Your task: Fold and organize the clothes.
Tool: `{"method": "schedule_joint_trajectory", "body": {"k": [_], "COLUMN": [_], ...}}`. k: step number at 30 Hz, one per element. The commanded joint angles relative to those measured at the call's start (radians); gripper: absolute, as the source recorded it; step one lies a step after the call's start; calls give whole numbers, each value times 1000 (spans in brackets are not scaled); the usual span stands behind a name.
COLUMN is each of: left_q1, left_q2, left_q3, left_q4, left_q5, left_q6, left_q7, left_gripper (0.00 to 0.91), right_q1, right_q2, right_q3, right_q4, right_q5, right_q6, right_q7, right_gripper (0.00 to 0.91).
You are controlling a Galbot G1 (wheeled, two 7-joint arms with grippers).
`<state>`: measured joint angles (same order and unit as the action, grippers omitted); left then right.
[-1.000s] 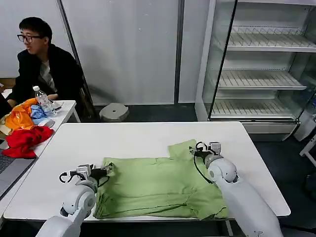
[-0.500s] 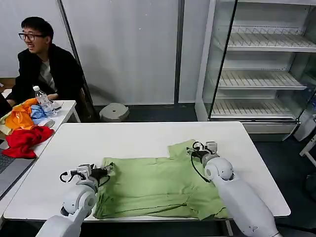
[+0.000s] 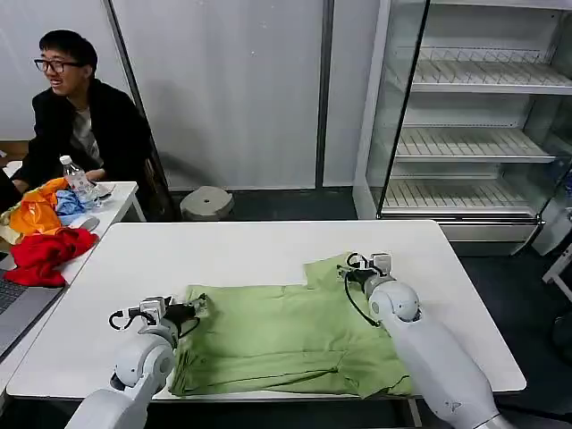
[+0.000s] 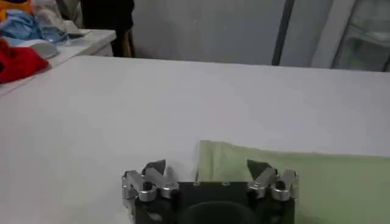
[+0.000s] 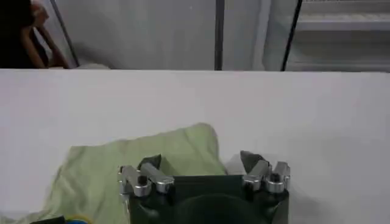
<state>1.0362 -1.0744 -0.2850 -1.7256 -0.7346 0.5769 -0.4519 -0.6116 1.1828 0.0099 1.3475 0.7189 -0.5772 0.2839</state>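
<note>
Across the lower middle of the head view, the white worktop (image 3: 268,246) spreads wide, and the light green shirt (image 3: 286,335) lies flat on its near half, reaching almost to the front edge. The cloth is soft and creased, folded into a broad rectangle with long ridges running along its lower part, and one flap (image 3: 329,268) juts toward the upper right of the garment. No buttons or print can be made out on the side that faces up.

At the shirt's left edge, low in the frame, the left pincer (image 4: 207,169) sits with its fingers spread apart, straddling the corner of the green fabric without clamping it. At the jutting flap, right of centre, the right pincer (image 5: 201,163) also stands open, one finger over the green cloth and the other over bare worktop.

At the far left edge of the head view, a side worktop (image 3: 121,192) carries a red cloth (image 3: 45,253) plus orange and blue garments (image 3: 40,210).
</note>
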Motion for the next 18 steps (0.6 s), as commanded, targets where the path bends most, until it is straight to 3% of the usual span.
{"method": "schedule_joint_trajectory", "body": {"k": [1, 10, 13, 14, 15, 16, 17, 18], "left_q1": [-2, -19, -11, -8, -2, -1, 1, 1], "left_q2": [0, -5, -7, -8, -8, -8, -9, -9], "left_q3": [0, 7, 10, 11, 12, 13, 15, 16], "left_q4": [17, 54, 43, 36, 30, 29, 26, 25], "left_q5": [-3, -28, -26, -25, -24, -24, -23, -23], "left_q6": [0, 0, 0, 0, 1, 1, 0, 0], "left_q7": [5, 3, 2, 1, 1, 1, 1, 1], "left_gripper": [907, 907, 907, 796, 30, 20, 20, 20], "right_q1": [0, -9, -8, -9, -9, -10, -10, -11], "right_q2": [2, -1, -2, -1, 0, 0, 2, 3], "right_q3": [-4, -2, 1, 2, 3, 3, 3, 5], "right_q4": [-8, 0, 2, 2, 3, 4, 4, 4], "right_q5": [-1, -4, -3, -3, -3, -3, -3, -3], "right_q6": [-1, -1, -1, -1, -1, -1, -1, -1], "right_q7": [-2, -2, -1, -2, -2, -3, -2, -1], "right_gripper": [907, 907, 786, 746, 514, 302, 0, 0]}}
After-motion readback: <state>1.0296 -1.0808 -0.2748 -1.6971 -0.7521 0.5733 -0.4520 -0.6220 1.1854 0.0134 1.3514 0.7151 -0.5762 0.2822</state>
